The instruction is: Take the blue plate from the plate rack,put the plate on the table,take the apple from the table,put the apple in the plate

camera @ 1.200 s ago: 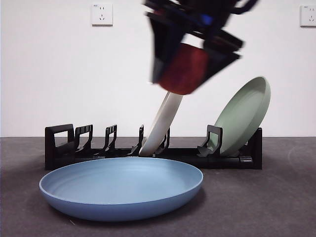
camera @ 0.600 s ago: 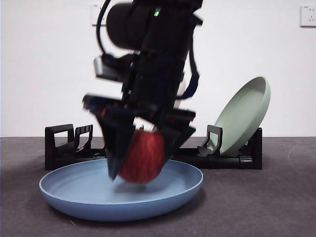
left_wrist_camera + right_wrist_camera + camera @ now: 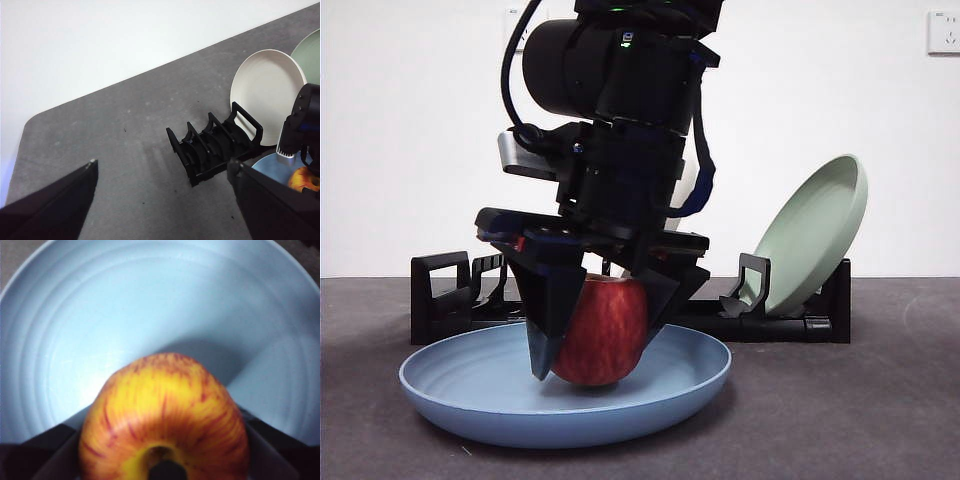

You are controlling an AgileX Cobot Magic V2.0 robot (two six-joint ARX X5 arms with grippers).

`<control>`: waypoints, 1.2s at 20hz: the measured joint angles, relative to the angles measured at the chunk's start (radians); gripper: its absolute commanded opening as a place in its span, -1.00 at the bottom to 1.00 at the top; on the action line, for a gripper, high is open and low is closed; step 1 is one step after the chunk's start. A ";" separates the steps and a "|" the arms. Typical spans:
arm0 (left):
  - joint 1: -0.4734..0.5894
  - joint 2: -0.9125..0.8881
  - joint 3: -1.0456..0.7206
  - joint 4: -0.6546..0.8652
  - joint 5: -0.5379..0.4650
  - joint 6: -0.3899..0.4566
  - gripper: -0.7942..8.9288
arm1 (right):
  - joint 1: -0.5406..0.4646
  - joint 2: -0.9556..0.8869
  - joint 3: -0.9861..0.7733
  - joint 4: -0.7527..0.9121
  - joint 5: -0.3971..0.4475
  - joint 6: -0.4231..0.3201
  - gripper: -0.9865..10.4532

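Note:
The blue plate (image 3: 470, 398) lies flat on the table (image 3: 860, 410) in front of the plate rack (image 3: 445, 290). My right gripper (image 3: 595, 360) has come down from above and is shut on the red apple (image 3: 605, 335). The apple's underside is down inside the plate, near its middle. In the right wrist view the apple (image 3: 165, 410) sits between the jaws of the right gripper (image 3: 160, 460), stem end towards the camera, over the plate (image 3: 100, 315). My left gripper (image 3: 162, 165) is open and empty, high above the table (image 3: 125, 165).
A sage-green plate (image 3: 815, 235) leans in the rack's right end. A cream-white plate (image 3: 267, 85) stands in the rack (image 3: 210, 150), mostly hidden behind the arm in the front view. A white wall with sockets stands behind.
The right gripper has come down with the apple from above the rack into the blue plate. The apple now sits lower, at the plate's floor. The plates have not moved.

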 measured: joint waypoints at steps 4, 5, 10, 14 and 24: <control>0.000 0.000 0.000 -0.011 0.000 -0.014 0.06 | 0.000 0.000 0.000 0.002 0.000 0.000 0.13; 0.000 0.000 0.000 -0.014 0.000 -0.018 0.06 | 0.000 0.000 0.000 0.004 0.000 0.000 0.13; 0.000 0.000 0.000 -0.018 0.000 -0.045 0.06 | 0.000 0.000 0.001 0.006 0.000 0.000 0.12; 0.000 0.000 0.000 -0.019 0.003 -0.071 0.06 | 0.000 -0.006 0.002 0.006 0.000 0.000 0.12; 0.000 0.023 0.000 0.014 0.085 -0.113 0.06 | -0.020 -0.283 0.016 -0.030 0.004 -0.017 0.10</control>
